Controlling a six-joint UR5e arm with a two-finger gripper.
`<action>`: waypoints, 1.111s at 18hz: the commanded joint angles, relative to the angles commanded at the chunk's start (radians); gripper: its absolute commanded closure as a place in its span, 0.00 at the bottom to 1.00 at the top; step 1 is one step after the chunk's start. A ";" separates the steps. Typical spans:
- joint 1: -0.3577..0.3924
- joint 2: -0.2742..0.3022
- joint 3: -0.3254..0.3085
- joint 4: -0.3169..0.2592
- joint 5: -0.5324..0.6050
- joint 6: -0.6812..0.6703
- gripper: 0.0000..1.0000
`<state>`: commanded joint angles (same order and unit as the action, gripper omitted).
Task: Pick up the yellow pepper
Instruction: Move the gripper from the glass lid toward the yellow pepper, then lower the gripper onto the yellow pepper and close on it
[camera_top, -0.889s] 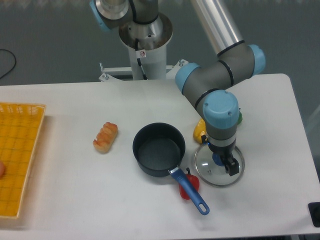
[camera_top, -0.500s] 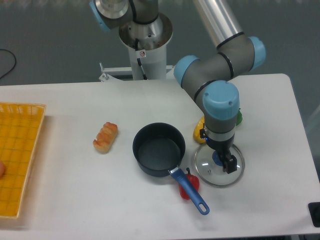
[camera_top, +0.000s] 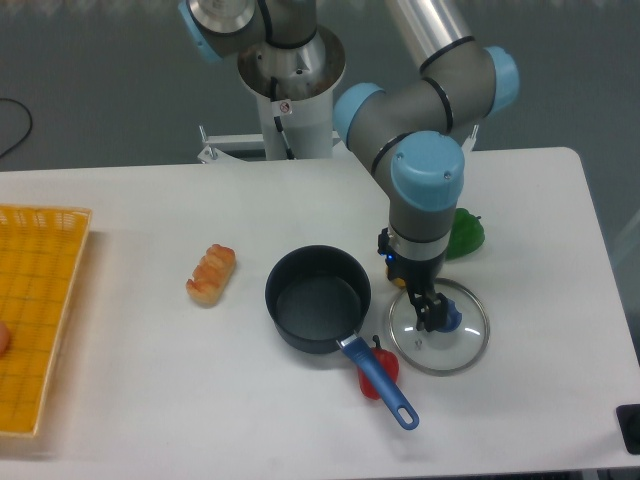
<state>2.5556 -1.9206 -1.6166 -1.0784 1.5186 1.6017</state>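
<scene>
The yellow pepper is mostly hidden; the arm's wrist and gripper stand over the spot right of the pot where it lay. My gripper (camera_top: 428, 312) points down well above the left part of the glass lid (camera_top: 470, 345), next to its blue knob (camera_top: 452, 318). Its dark fingers overlap from this angle, so I cannot tell whether they are open or shut. Nothing shows between them. The green bell pepper (camera_top: 463, 232) lies just right of the wrist.
A dark pot (camera_top: 318, 298) with a blue handle (camera_top: 385, 385) sits left of the gripper. A small red pepper (camera_top: 384, 362) lies under the handle. A bread roll (camera_top: 210, 273) lies further left. A yellow basket (camera_top: 35, 320) is at the left table edge.
The wrist and gripper have moved left and slightly back over the lid. The yellow pepper, seen earlier beside the wrist, is now mostly covered, and the green pepper has come into view.
</scene>
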 joint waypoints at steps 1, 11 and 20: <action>0.002 0.002 -0.012 -0.002 0.000 -0.015 0.00; 0.008 0.034 -0.134 0.003 0.167 -0.046 0.00; 0.052 0.035 -0.181 0.003 0.242 -0.045 0.00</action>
<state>2.6077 -1.8852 -1.7978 -1.0753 1.7608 1.5570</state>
